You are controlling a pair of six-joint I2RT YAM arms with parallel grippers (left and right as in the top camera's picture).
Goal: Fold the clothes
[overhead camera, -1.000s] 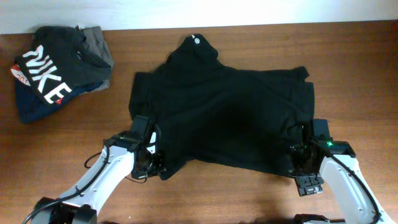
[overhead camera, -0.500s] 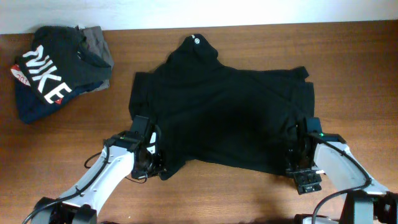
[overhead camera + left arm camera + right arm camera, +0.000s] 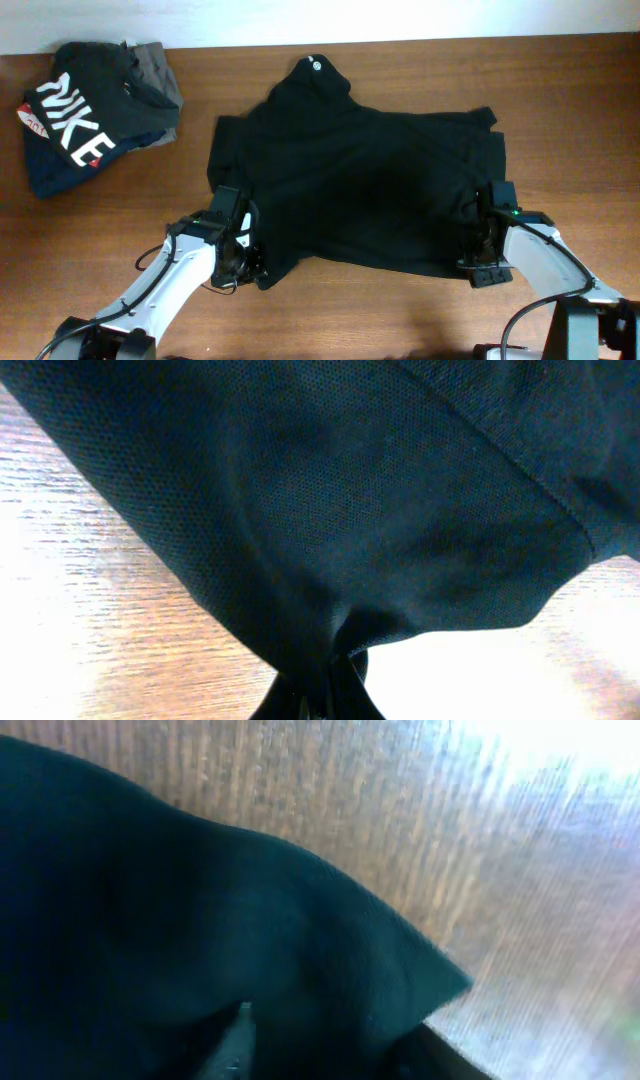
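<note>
The clothes, a black T-shirt (image 3: 350,180), lie spread on the wooden table (image 3: 570,110), collar and small white mark (image 3: 311,65) at the far side. My left gripper (image 3: 253,266) is shut on the shirt's near-left hem corner; in the left wrist view the cloth (image 3: 330,510) bunches into the closed jaws of that gripper (image 3: 325,705). My right gripper (image 3: 470,256) sits at the near-right hem corner. In the blurred right wrist view the fabric (image 3: 150,920) lies between the fingers (image 3: 238,1040) of the gripper (image 3: 335,1050); whether they pinch it is unclear.
A pile of folded garments with a dark NIKE top (image 3: 75,115) and a grey one (image 3: 155,62) lies at the far left. Bare wood shows to the right of the shirt and along the near edge.
My right gripper has slid forward onto the shirt's near-right corner and its fingers have drawn closer together around the cloth. The left arm has stayed still.
</note>
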